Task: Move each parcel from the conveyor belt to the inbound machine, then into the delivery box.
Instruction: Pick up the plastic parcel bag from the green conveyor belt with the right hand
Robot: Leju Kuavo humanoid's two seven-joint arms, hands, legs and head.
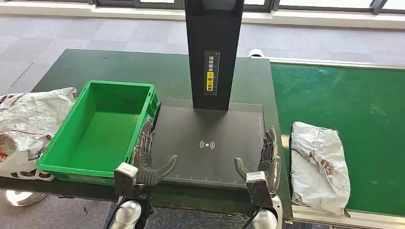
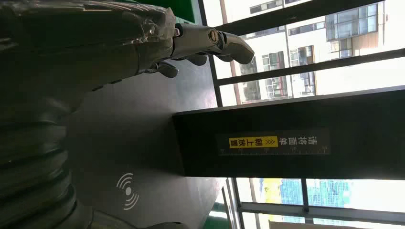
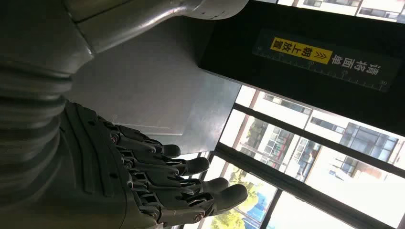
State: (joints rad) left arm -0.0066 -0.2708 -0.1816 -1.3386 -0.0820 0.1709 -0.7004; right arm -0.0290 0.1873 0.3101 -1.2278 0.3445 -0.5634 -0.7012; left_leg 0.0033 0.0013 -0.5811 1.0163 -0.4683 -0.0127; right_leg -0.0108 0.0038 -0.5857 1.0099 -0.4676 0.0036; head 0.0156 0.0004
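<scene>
Parcel (image 1: 317, 164) lies on the green belt (image 1: 363, 109), just right of the right hand (image 1: 267, 160), long side pointing away. Both hands hold nothing, fingers apart; left hand (image 1: 145, 157) is farther.

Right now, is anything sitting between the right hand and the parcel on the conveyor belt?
Nothing visible does. The right hand is open over the inbound machine's right edge, and the parcel lies just beyond on the conveyor belt, bare surface between them.
</scene>
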